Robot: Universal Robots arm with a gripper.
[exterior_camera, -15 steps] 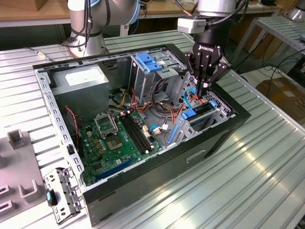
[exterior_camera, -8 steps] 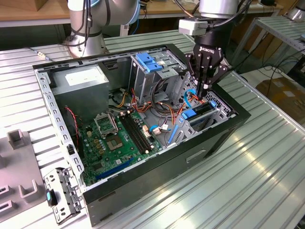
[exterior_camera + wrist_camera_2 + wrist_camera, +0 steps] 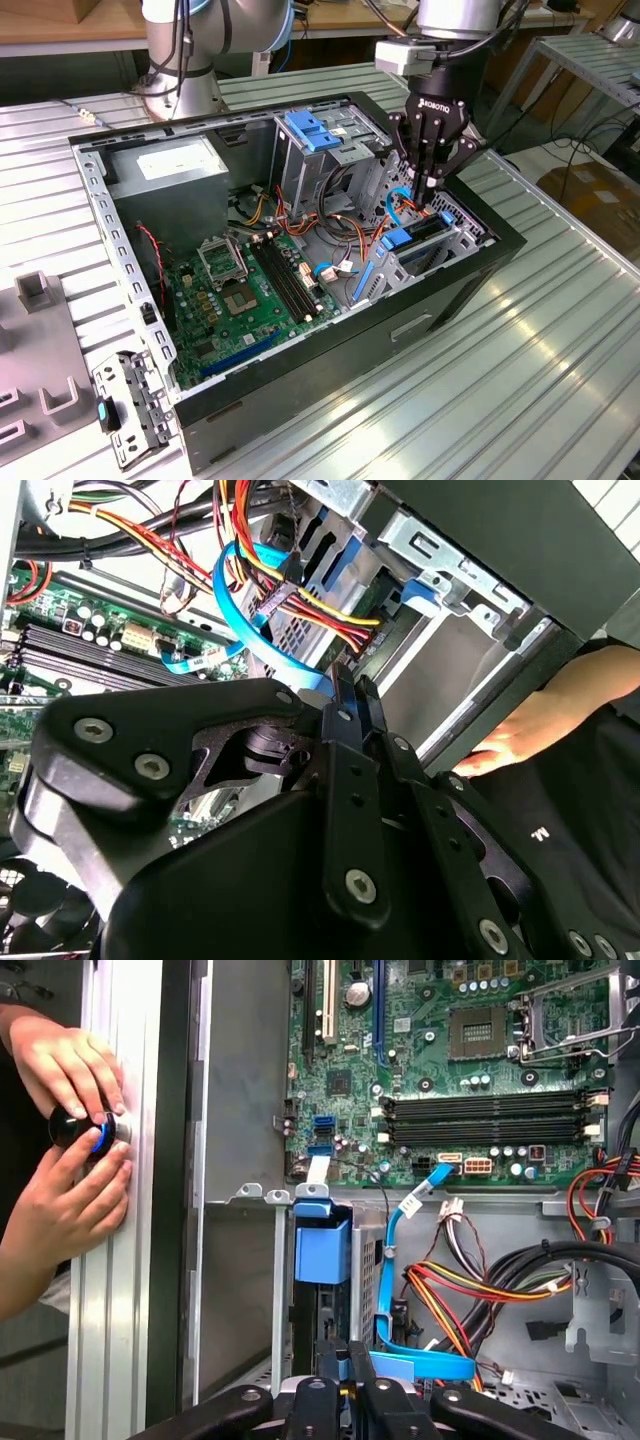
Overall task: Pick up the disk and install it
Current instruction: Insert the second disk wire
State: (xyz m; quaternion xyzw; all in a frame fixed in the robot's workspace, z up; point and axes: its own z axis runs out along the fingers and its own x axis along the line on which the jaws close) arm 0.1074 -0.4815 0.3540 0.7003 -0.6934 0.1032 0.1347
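The disk stands on edge in the lower drive bay at the exterior view's right end of the open computer case, with its blue carrier rail at the bay mouth. My gripper hangs straight above that bay. Its fingers are nearly shut, tips just over the disk's far end and beside a light-blue data cable. In both wrist views the fingers are side by side with a narrow gap. Whether the tips touch the disk is hidden.
A person's hands hold a black knob on the slatted table beside the case. Inside the case are the motherboard, the grey power supply, an upper cage with a blue latch and cable bundles. A metal bracket lies outside.
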